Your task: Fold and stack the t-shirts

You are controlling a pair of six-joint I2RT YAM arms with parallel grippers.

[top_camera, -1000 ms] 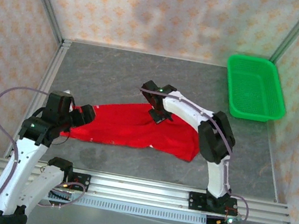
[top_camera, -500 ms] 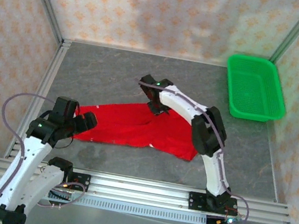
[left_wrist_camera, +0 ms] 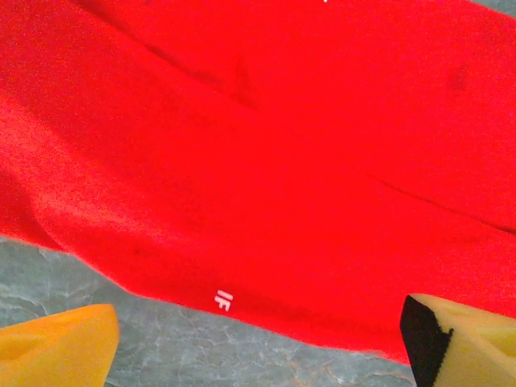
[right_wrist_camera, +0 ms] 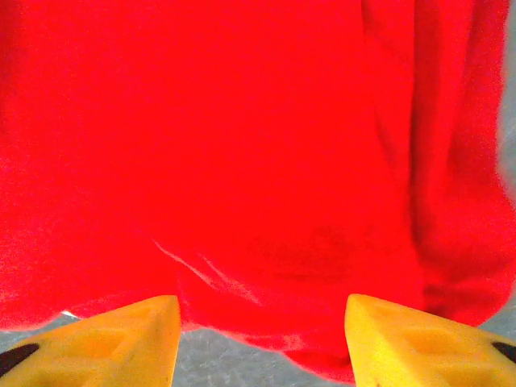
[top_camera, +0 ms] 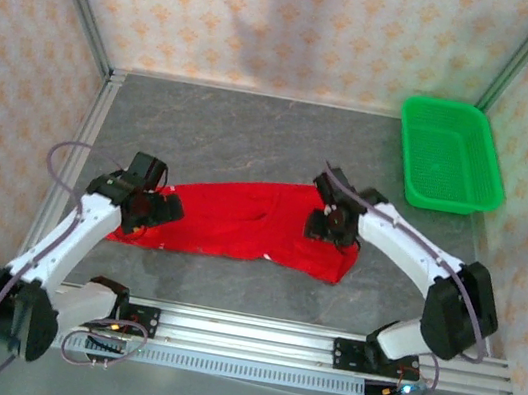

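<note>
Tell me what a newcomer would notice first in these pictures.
The bright red t-shirt jumps out, lying stretched in a long band across the middle of the grey table. The left arm and right arm reach to its two ends, jaws open by the cloth. A vivid green basket sits at the far right corner.

I see left arm reaching from near-left base toward centre, left pincer (top_camera: 146,206) low, jaws wide apart. Right arm elbow out right, right pincer (top_camera: 329,224) low, jaws parted.
</note>
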